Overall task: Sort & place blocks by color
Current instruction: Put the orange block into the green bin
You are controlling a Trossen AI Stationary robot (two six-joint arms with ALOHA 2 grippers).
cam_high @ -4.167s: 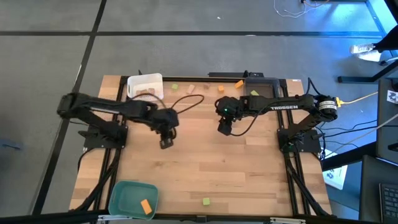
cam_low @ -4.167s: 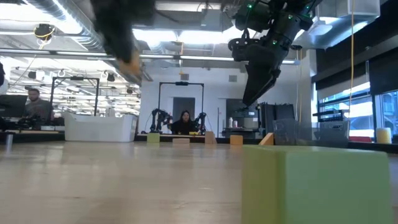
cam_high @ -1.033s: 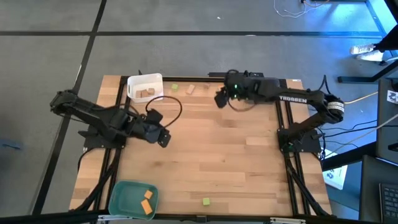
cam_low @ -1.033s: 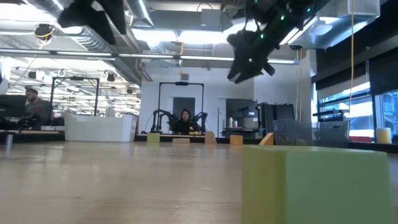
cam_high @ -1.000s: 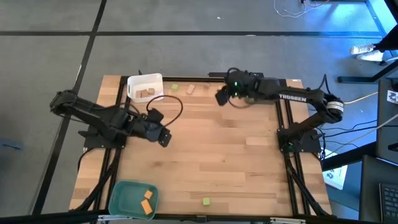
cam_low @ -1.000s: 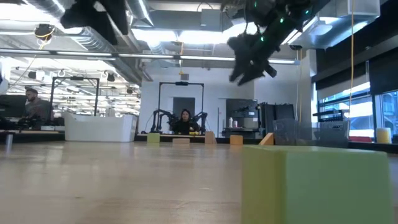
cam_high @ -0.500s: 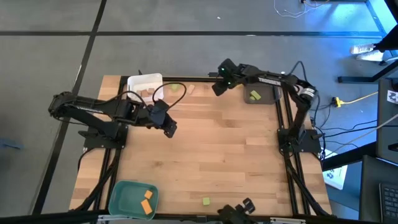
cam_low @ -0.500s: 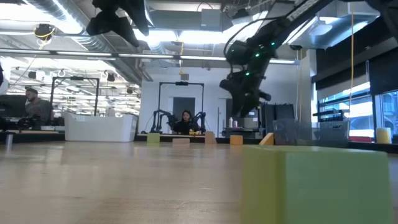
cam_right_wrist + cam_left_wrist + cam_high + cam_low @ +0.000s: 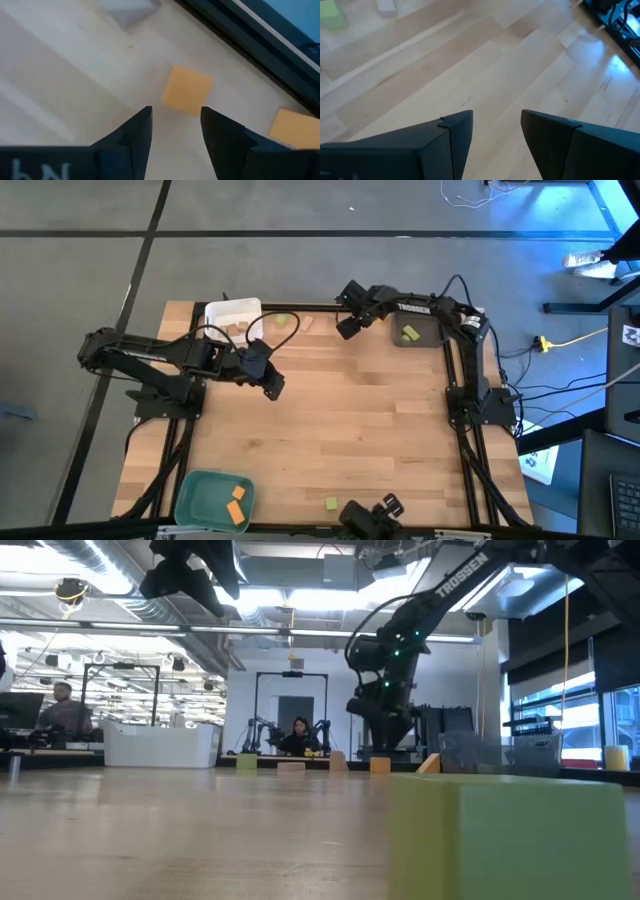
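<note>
1. Right wrist view: the right gripper (image 9: pixel 175 130) hangs over a small flat-faced orange block (image 9: pixel 186 90) on the pale wood table (image 9: pixel 60 75). Its jaws are apart and empty, with the block just ahead of the gap. A second orange block (image 9: pixel 295 129) lies nearby.
2. Step in hand, as a judgement: approach for a pick at the table's far edge. The next move calls for dropping straight down to straddle the block, then closing.
3. High view: the left gripper (image 9: pixel 272 385) waits beside the white square tray (image 9: pixel 232 310), which holds tan blocks. The teal tray (image 9: pixel 196 498) holds two orange blocks (image 9: pixel 235 508) — the likely drop-off. A light green block (image 9: pixel 331 503) sits alone near the front edge.
4. Left wrist view: the left jaws are apart with nothing between them — the high view can't settle that. The low view shows the right arm's height and the target block.
</note>
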